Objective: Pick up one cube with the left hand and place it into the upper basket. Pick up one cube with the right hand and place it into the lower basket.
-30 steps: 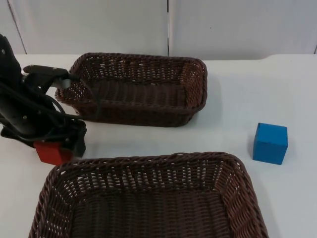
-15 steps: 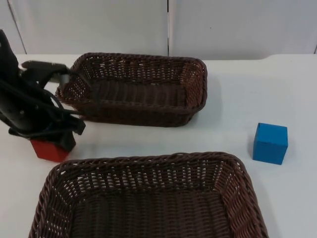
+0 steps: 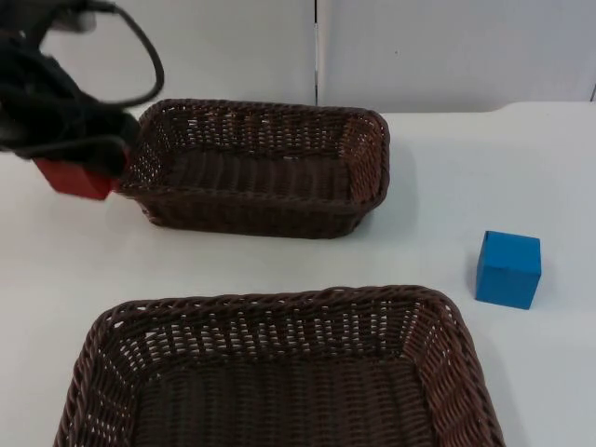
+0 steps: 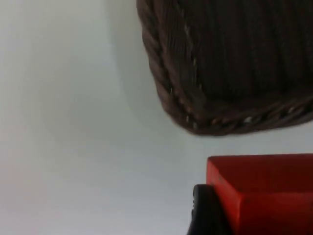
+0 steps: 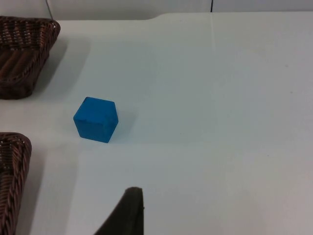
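Note:
My left gripper [image 3: 79, 168] is shut on a red cube [image 3: 74, 177] and holds it in the air just left of the upper basket [image 3: 261, 116], near its left end. In the left wrist view the red cube [image 4: 266, 193] sits against a black fingertip [image 4: 208, 213], with the upper basket's corner [image 4: 195, 117] beyond it. A blue cube [image 3: 507, 269] rests on the table to the right, between the two baskets' right ends. The lower basket [image 3: 279, 307] lies at the front. In the right wrist view the blue cube [image 5: 96, 119] lies ahead of a black fingertip [image 5: 128, 214], well apart from it.
The white table [image 3: 484, 168] runs back to a grey partition wall [image 3: 419, 47]. Both wicker baskets hold nothing. In the right wrist view the upper basket's corner [image 5: 24, 54] and the lower basket's rim [image 5: 12, 176] are both left of the blue cube.
My left gripper has lifted the red cube off the table and carried it up and back, from beside the lower basket's left corner to the upper basket's left end. The blue cube has not moved.

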